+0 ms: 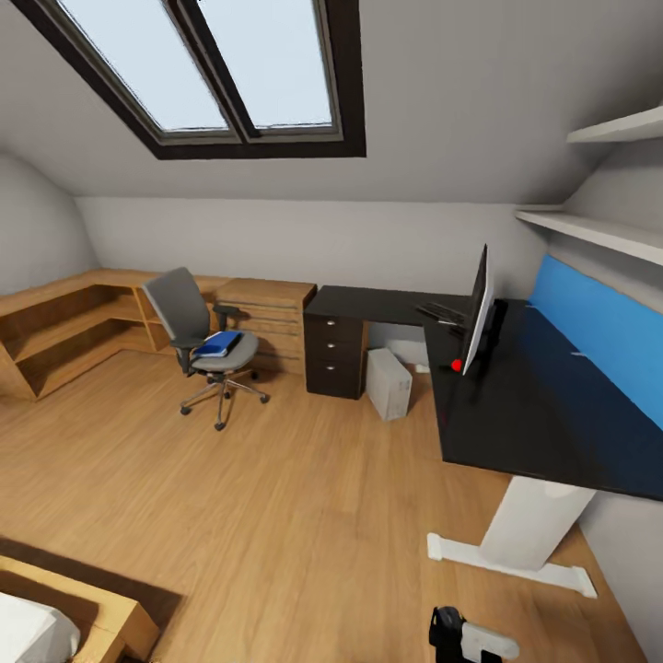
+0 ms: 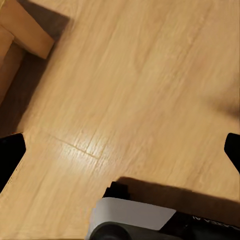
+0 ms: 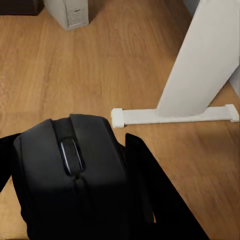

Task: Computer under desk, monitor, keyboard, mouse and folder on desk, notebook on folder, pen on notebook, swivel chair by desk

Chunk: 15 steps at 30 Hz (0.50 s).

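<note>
A black mouse (image 3: 70, 175) sits between the fingers of my right gripper (image 3: 75, 165), which is shut on it low over the wood floor. My left gripper (image 2: 120, 150) hangs open over bare floor. The grey swivel chair (image 1: 189, 318) stands apart from the desk at the back left, with the blue folder (image 1: 218, 344) on its seat. The black L-shaped desk (image 1: 525, 414) carries the monitor (image 1: 477, 311), seen edge-on, and the keyboard (image 1: 440, 313) behind it. The light-grey computer (image 1: 389, 383) (image 3: 67, 12) stands on the floor under the desk. I cannot make out the notebook or the pen.
The desk's white leg (image 3: 200, 65) and foot bar (image 3: 175, 116) are just ahead of my right hand. A wooden chest (image 1: 267, 318) and low shelving (image 1: 64, 331) line the back left wall. A bed frame corner (image 1: 101, 617) (image 2: 25, 30) is at my left.
</note>
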Available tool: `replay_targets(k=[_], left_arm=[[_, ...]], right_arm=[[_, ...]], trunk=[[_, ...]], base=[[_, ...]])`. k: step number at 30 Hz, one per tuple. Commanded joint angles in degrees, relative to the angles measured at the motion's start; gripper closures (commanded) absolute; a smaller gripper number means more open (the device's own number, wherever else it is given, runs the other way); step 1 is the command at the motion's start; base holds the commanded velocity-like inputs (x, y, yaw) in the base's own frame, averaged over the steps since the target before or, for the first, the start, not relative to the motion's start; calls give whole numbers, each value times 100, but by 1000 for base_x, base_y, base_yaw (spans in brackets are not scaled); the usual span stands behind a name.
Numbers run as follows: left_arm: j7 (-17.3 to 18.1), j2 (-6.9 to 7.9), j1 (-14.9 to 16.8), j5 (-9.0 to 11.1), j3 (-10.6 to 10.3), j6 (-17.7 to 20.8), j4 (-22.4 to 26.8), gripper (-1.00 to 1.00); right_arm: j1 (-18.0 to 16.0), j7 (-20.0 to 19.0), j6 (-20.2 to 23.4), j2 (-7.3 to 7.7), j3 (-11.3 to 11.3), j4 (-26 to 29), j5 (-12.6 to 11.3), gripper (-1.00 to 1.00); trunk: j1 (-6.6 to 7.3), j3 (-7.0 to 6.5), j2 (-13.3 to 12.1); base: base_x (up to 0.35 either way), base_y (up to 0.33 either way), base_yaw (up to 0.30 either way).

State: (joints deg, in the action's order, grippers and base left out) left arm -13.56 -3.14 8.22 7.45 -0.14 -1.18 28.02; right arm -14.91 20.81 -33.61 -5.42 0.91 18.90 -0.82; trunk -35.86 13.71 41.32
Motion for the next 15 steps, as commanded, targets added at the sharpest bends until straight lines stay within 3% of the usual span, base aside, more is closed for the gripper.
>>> replay_targets(k=[1,4,11,15], left_arm=[[-7,-1,4,55,-3,-13,-8,-100],[-14,-2,4,50,3,-35,-31,-100],[-9,-2,4,48,-10,-216,-34,-100],[-7,1,4,47,-95,-286,-39,-100]], right_arm=[[-3,9,-23,-2,7,-4,-12,100],[-3,10,-23,-2,5,-17,-14,100],[-3,4,-23,-9,-1,-18,-14,100],[-3,-22,-24,-29,-3,-18,-9,100]], trunk=[[19,-13,-35],[63,-55,-115],[63,-76,-115],[63,-104,-115]], base=[[169,304,275],[127,206,275],[14,21,262],[94,2,127]])
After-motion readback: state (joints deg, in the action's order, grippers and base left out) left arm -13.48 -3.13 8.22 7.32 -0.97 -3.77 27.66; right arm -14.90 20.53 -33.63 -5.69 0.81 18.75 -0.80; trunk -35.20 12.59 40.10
